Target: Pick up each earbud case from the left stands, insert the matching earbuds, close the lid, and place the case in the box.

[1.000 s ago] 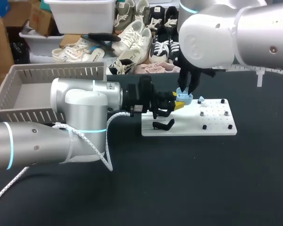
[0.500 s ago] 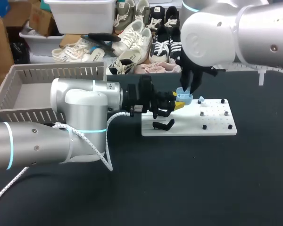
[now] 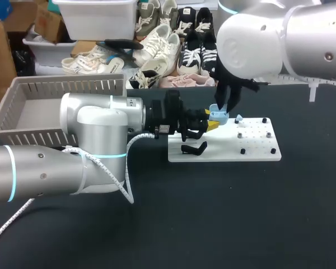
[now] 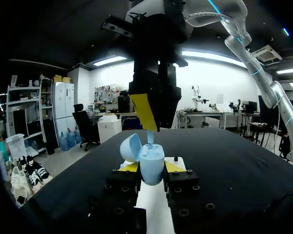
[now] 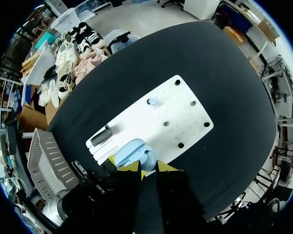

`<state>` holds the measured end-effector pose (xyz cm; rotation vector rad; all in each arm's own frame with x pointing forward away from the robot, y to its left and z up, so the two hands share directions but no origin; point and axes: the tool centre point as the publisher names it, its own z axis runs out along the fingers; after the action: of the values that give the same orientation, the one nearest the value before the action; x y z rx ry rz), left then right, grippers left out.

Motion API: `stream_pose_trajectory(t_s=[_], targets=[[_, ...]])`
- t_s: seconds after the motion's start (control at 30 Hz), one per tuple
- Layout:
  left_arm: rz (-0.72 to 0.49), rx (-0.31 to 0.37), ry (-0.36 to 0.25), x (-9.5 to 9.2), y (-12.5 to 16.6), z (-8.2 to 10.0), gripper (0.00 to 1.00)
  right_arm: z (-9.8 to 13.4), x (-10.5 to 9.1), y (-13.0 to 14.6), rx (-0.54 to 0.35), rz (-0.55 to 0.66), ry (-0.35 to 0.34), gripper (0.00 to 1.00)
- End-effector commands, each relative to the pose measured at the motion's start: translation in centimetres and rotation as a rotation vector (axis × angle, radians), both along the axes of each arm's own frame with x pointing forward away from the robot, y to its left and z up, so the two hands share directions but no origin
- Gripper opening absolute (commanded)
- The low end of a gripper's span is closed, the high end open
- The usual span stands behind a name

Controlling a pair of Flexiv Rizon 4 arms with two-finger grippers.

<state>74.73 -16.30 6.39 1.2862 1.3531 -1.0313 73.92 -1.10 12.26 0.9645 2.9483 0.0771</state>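
One earbud going into the open case

Over the left end of the white board (image 3: 257,152), the left gripper (image 4: 151,168) clamped the light-blue earbud case (image 4: 152,158) from both sides, its lid (image 4: 130,146) tipped open. Higher above that same end, the right gripper (image 5: 146,168) hung over the case. A pale blue earbud stem (image 4: 150,138) stood out of the case just beneath it; whether it was gripped could not be told. A small pale blue piece (image 3: 238,119), likely the second earbud, sat at the board's far edge. The grey box (image 3: 61,86) stood well left of the board. The step looked like loading earbuds. Next would call for seating this one fully, fetching the other, then closing the lid.
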Motion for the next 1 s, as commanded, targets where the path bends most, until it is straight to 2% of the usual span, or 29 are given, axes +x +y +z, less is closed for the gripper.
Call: stream_pose_trajectory(t_s=[0.03, 1.0], targets=[[0.003, -0.002, -0.002, -0.08, 0.01, -0.05, 0.0, -0.11, -0.49, -0.14, 0.004, -0.005, -0.009, 0.0], [0.003, -0.002, -0.002, -0.08, 0.01, -0.05, 0.0, -0.82, 0.11, 0.5, 0.018, 0.0, 0.002, 0.0]])
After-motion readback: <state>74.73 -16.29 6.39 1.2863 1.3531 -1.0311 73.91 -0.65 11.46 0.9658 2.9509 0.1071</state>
